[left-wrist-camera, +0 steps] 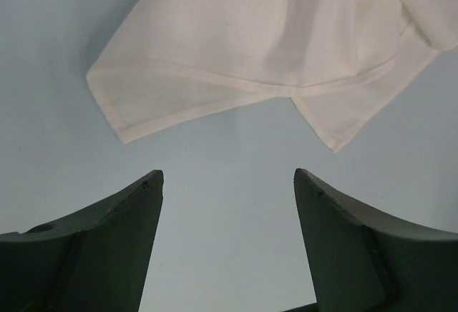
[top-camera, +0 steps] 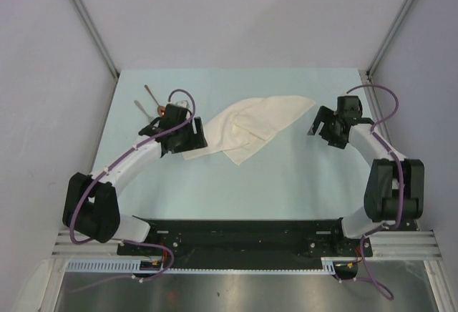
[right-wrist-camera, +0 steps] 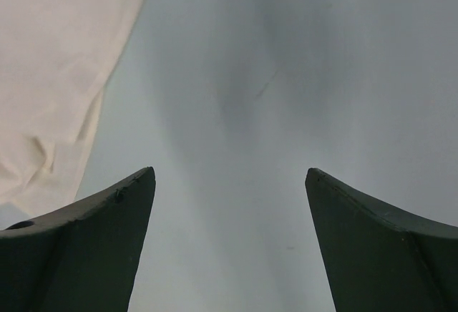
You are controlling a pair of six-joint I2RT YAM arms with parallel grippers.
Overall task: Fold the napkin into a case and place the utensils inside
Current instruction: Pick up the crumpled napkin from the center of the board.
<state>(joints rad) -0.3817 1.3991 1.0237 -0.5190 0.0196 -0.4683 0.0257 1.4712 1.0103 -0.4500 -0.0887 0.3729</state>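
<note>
Folding step: napkin (top-camera: 247,129) rumpled on bench (top-camera: 286,176). My left gripper (left-wrist-camera: 225,176) and right gripper (right-wrist-camera: 229,172) both apart, empty. Next: pinch edge, fold.

No writing, label, brand or number can be read anywhere in these views, whether on the napkin (top-camera: 252,127) or the tabletop (top-camera: 286,176).

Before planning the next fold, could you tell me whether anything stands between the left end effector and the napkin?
Nothing visible does. Only bare table lies between the open left end effector and the near edge of the napkin. The utensils lie on its other side, away from that path.
</note>
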